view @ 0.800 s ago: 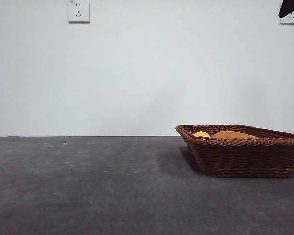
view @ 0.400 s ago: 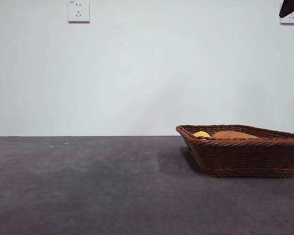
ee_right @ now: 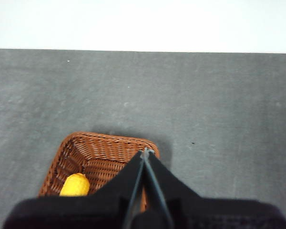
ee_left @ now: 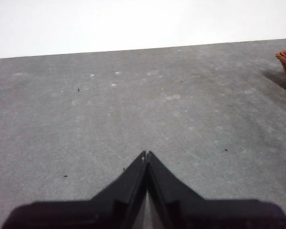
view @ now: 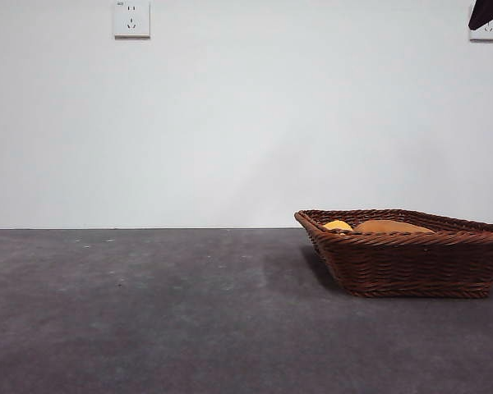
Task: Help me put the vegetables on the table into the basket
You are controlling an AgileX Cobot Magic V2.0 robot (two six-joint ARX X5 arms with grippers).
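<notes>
One basket sits on the table near its right edge: dark brown woven wicker, rectangular and shallow, with flared sides and a braided rim. Two vegetables show above that rim, a yellow corn end and a rounded orange-brown potato. From above, the corn's ribbed yellow cob lies inside against a basket wall.

The right gripper hangs above the basket, its two black jaws pressed together, empty. The left gripper, likewise clenched with nothing in it, hangs over bare mottled grey table, well apart from the basket. Beyond, two white wall sockets.
</notes>
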